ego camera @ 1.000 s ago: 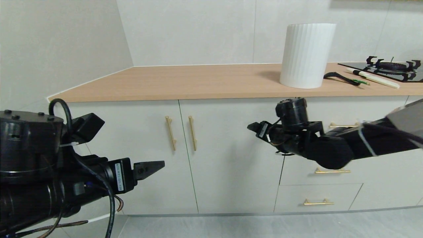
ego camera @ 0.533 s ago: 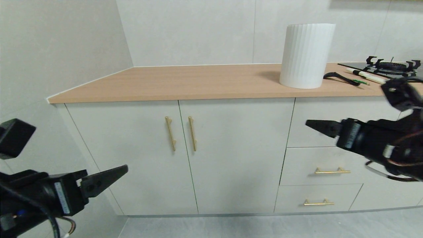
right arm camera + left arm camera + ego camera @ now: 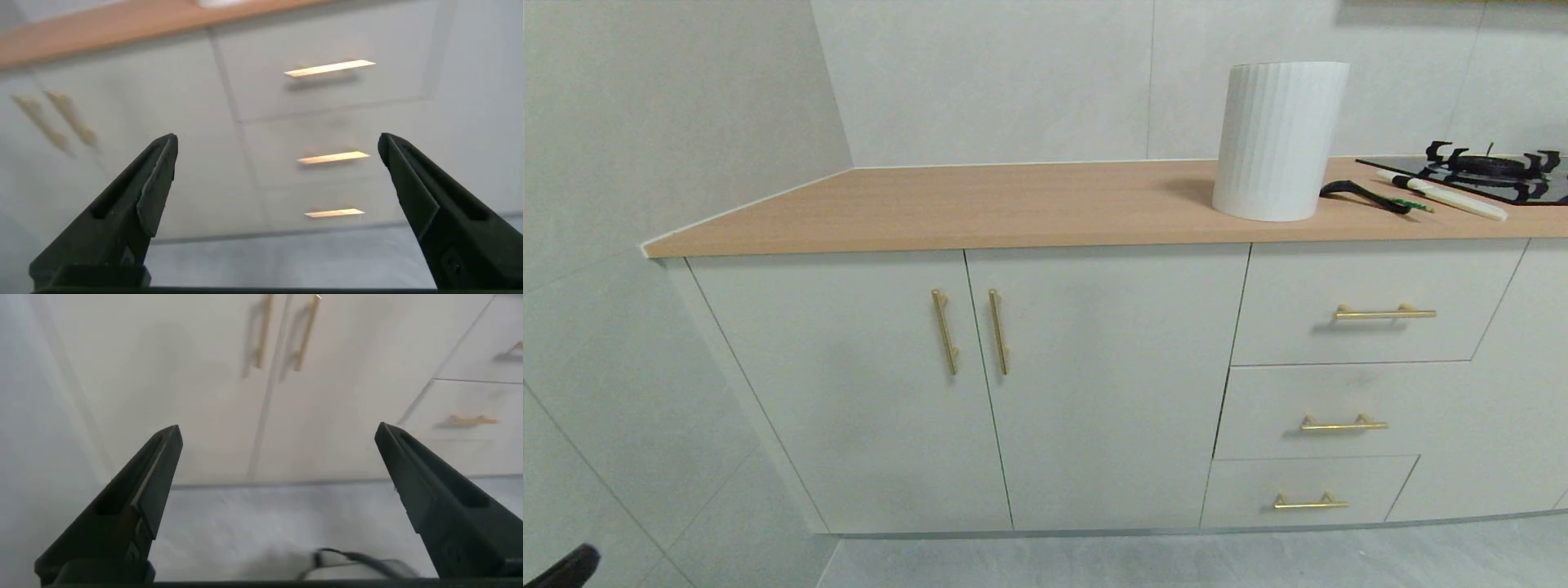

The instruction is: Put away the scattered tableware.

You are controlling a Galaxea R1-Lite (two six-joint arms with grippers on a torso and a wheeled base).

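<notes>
A tall white ribbed container stands on the wooden countertop at the right. Just right of it lie a black curved utensil, a thin green stick and a long white utensil with a dark end. My left gripper is open with nothing in it, low down and facing the double cabinet doors and the floor. My right gripper is open and holds nothing, facing the stack of drawers below the counter.
A black gas hob sits at the counter's far right. Below the counter are two doors with gold handles and three drawers. A wall closes the left side. Grey floor runs along the cabinet base.
Both arms have moved almost out of the head view: the left one moved to the left, the right one swung right and up. The things on the counter have not moved.
</notes>
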